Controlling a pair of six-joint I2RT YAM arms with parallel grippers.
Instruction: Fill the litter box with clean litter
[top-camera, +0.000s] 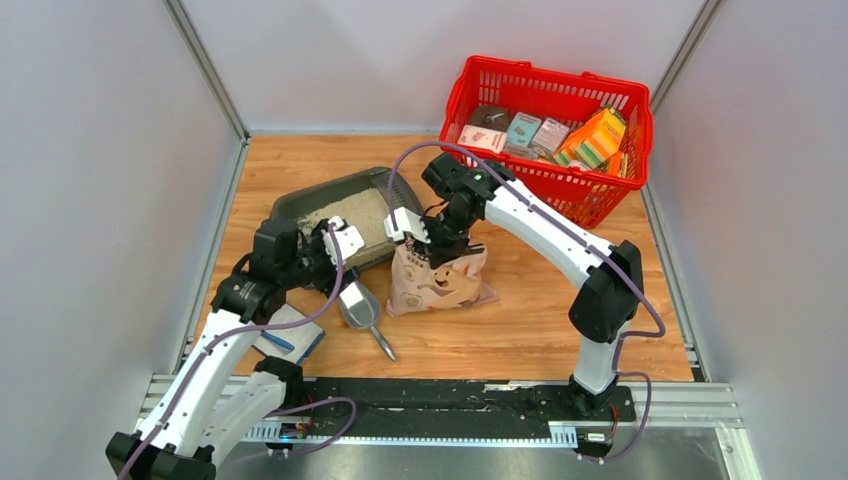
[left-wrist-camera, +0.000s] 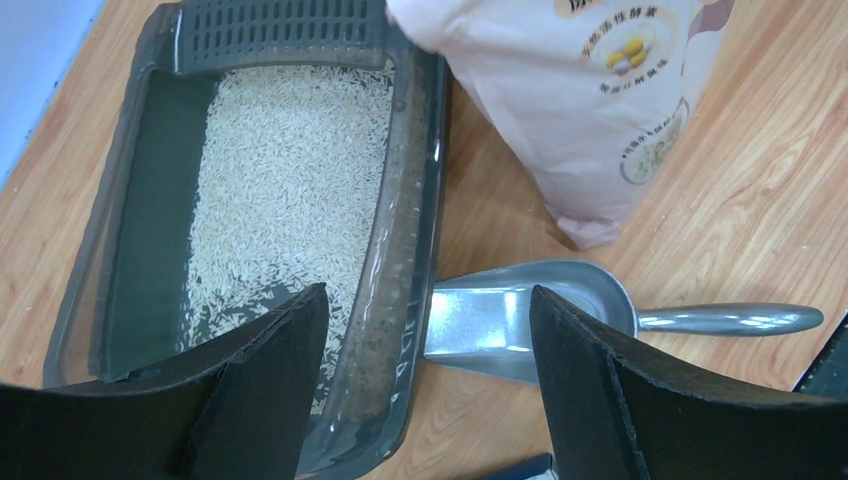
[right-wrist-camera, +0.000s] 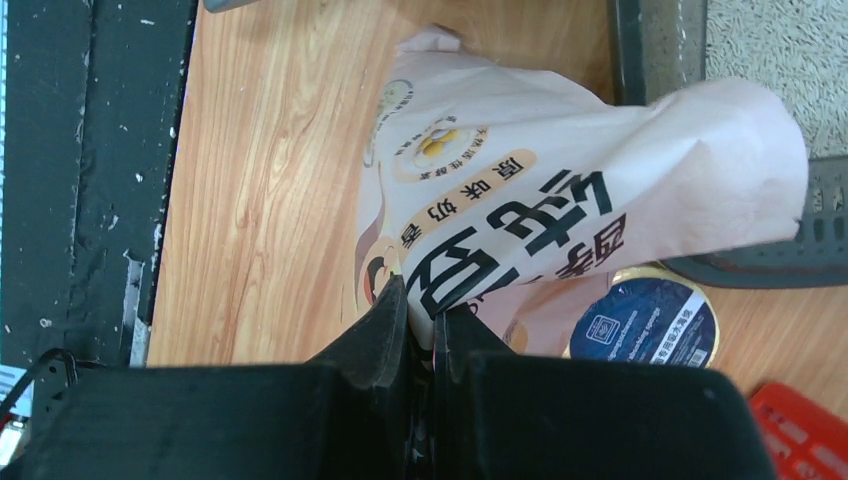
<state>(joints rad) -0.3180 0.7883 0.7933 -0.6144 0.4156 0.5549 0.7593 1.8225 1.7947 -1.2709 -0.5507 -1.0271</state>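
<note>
Left claw (left-wrist-camera: 428, 300) is hanging wide apart, gripping nothing, hovering over the near end of the litter box (left-wrist-camera: 150, 240) and the silver scoop (left-wrist-camera: 520, 310). Litter box is sitting left of centre on the surface, angled. Clean litter (left-wrist-camera: 290, 180) is covering the middle and right of its floor in a thin layer, with a bare dark strip showing along the left side. I'm judging the fill as partly done. Scoop is lying empty just beside the box's right wall, handle pointing away from it. Bag (top-camera: 440, 275) is standing just right of the box's corner; touching or not, can't tell. Right claw (right-wrist-camera: 425, 300) is pinching together on the bag's top fold.

Handling: bag is looking soft and crumpled, probably slick. The contents are likely shifting and sagging, so the weight is hanging below the pinch. A single grip point up top is risking swing or slip. Taking a doubled fold near a top corner is looking safest, with the free claw supporting the bottom for tipping. The granules are looking free-flowing and likely to spill over the low rim.

Red basket (top-camera: 600, 205) of boxed goods is sitting far right, well apart from the box. Surface (top-camera: 540, 330) is flat wood-grain, with pale grey walls enclosing three sides. Stray granules are lying on the black rail (top-camera: 450, 400) at the near edge.
</note>
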